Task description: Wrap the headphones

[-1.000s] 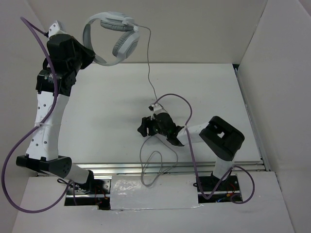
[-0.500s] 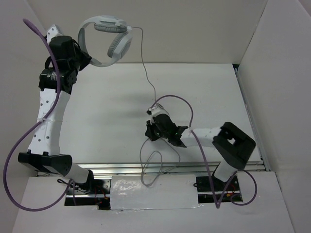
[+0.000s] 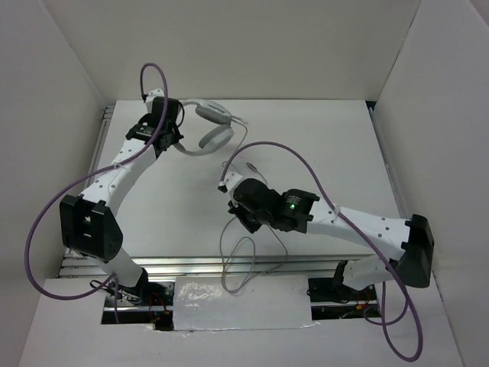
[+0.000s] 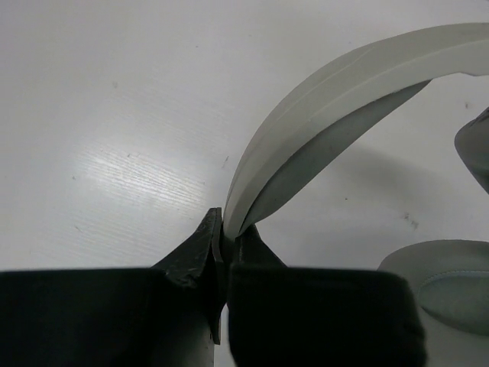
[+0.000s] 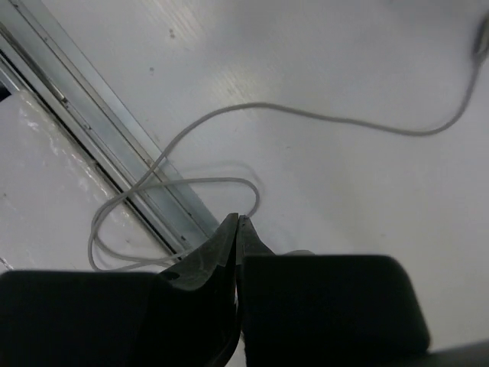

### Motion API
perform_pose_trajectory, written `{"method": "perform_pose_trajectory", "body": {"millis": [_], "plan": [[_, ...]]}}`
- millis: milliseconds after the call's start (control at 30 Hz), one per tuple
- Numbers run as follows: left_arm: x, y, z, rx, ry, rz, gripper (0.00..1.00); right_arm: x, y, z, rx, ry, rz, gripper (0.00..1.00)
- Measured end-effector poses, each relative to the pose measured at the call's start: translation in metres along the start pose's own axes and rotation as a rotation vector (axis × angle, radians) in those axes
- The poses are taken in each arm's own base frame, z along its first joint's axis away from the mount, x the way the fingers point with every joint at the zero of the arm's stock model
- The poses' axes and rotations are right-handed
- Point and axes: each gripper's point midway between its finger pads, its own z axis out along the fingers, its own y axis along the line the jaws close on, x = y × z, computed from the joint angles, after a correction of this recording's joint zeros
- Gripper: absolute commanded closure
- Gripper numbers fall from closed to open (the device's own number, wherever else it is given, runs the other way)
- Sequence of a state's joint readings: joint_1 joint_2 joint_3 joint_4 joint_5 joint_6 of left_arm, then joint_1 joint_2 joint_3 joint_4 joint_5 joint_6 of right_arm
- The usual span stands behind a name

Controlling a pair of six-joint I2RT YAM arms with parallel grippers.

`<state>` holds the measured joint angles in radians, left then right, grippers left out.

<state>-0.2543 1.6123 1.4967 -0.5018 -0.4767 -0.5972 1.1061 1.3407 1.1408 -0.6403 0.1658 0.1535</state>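
Headphones [image 3: 216, 138] being lowered toward the table [image 3: 336, 153], left gripper [image 4: 224, 229] clamping headband [image 4: 321, 99].

This looks like a robotics lab test cell. A bare white desk [image 3: 328, 145] is closed in by plain white panels [image 3: 435, 92]. The left arm [image 3: 114, 172] and the right arm [image 3: 359, 225] stand by an aluminium rail [image 3: 168, 264], and thick purple cables [image 3: 29, 243] hang in loose loops.

No legible text, label, brand or number anywhere.
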Motion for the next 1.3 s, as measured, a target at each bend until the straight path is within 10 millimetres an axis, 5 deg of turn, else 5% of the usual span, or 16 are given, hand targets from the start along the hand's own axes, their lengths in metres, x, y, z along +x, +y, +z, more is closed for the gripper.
{"method": "perform_pose_trajectory", "body": {"millis": [167,267,433,633,800,1133,1300], "plan": [[0.018,-0.024,0.0,0.077,-0.03,0.152,1.0,-0.056,-0.016,-0.069,0.083,-0.175,-0.143,1.0],[0.028,-0.036,-0.009,0.133,-0.06,0.254,1.0,-0.082,-0.055,-0.118,0.195,-0.317,-0.15,1.0],[0.055,-0.055,-0.032,0.276,-0.097,0.42,1.0,-0.092,-0.123,-0.173,0.403,-0.411,-0.125,1.0],[0.072,-0.073,-0.06,0.508,-0.133,0.546,1.0,-0.088,-0.156,-0.176,0.492,-0.366,-0.166,1.0],[0.073,-0.095,-0.083,0.663,-0.174,0.62,1.0,-0.096,-0.161,-0.17,0.485,-0.355,-0.263,1.0],[0.098,-0.129,-0.117,0.868,-0.167,0.714,1.0,-0.164,-0.172,-0.179,0.488,-0.546,-0.363,1.0],[0.108,-0.141,-0.132,0.94,-0.164,0.74,1.0,-0.187,-0.193,-0.173,0.5,-0.611,-0.336,1.0]]}}
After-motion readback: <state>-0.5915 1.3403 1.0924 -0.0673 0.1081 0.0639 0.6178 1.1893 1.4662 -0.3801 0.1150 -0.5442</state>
